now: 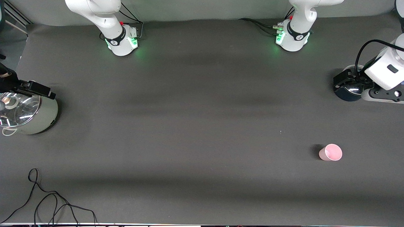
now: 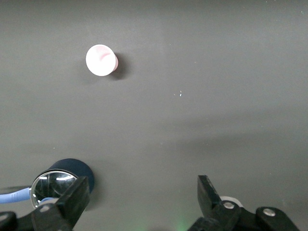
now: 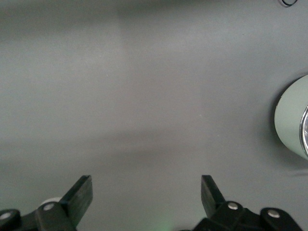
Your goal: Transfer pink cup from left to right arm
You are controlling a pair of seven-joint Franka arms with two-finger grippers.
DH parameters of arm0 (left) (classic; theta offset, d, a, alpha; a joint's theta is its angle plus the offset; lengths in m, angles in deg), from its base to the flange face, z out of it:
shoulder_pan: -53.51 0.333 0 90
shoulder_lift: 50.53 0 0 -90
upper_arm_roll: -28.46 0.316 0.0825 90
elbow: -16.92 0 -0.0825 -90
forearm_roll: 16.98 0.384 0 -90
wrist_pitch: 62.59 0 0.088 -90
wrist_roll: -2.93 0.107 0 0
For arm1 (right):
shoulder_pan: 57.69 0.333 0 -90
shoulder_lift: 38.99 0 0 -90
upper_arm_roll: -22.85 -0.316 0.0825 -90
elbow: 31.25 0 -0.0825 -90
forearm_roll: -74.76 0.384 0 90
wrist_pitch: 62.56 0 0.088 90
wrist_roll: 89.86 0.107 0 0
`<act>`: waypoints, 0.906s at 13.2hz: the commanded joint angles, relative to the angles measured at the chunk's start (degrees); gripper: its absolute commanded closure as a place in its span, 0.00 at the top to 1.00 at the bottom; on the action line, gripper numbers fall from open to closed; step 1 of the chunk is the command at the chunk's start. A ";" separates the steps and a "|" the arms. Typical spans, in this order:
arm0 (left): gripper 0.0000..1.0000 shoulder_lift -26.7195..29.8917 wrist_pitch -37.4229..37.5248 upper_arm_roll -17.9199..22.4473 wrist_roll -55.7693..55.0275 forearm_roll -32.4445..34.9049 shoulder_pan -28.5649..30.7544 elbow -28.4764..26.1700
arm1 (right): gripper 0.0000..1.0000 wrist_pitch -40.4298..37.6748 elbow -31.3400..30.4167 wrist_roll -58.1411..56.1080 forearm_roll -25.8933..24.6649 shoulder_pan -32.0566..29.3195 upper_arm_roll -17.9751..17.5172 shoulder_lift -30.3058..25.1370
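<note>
The pink cup stands upright on the dark table, toward the left arm's end and nearer the front camera than the pots. The left wrist view shows the pink cup well away from the fingers. My left gripper hangs over a dark blue pot at that end, open and holding nothing. At the right arm's end, my right gripper hangs beside a pale green pot, also open and holding nothing.
A dark blue pot with a shiny lid sits under the left gripper. A pale green pot with a glass lid stands at the right arm's end. A black cable lies near the front edge.
</note>
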 commanded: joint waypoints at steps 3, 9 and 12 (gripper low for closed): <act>1.00 -0.22 0.43 0.18 0.51 -0.05 -0.33 1.05 | 1.00 -1.00 3.02 -1.00 0.80 0.31 0.16 1.53; 0.99 -0.13 1.04 0.18 2.77 0.03 -0.07 1.05 | 1.00 -1.09 2.40 -1.88 0.19 0.57 0.33 0.83; 0.99 -0.30 -0.44 1.23 12.68 -0.05 1.15 1.14 | 1.00 -1.00 2.23 -1.88 0.19 0.48 0.42 0.66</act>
